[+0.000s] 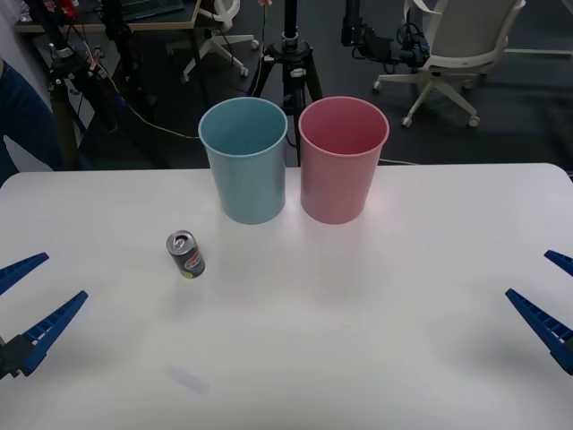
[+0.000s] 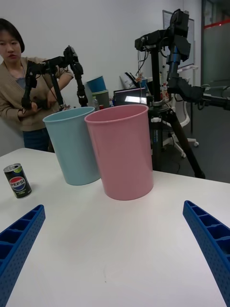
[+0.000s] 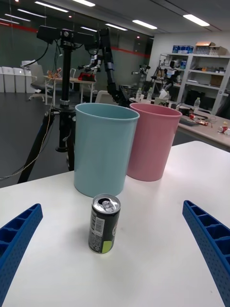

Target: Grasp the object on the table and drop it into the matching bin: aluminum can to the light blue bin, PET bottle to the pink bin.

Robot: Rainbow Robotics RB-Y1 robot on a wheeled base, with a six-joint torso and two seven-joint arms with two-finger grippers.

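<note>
A small dark grey aluminum can (image 1: 185, 253) with a silver top stands upright on the white table (image 1: 358, 313), left of centre and in front of the light blue bin (image 1: 243, 159). The pink bin (image 1: 342, 159) stands right beside the blue one. My left gripper (image 1: 27, 309) is open at the table's left edge, well short of the can (image 3: 104, 223), which stands between its spread fingers in the left wrist view. My right gripper (image 1: 551, 305) is open at the right edge, facing the pink bin (image 2: 122, 151) with the can (image 2: 17, 180) far off.
Both bins stand at the table's far edge, the blue bin (image 3: 103, 148) just behind the can. Tripods (image 1: 291, 63), stands and an office chair (image 1: 452, 54) fill the floor beyond the table.
</note>
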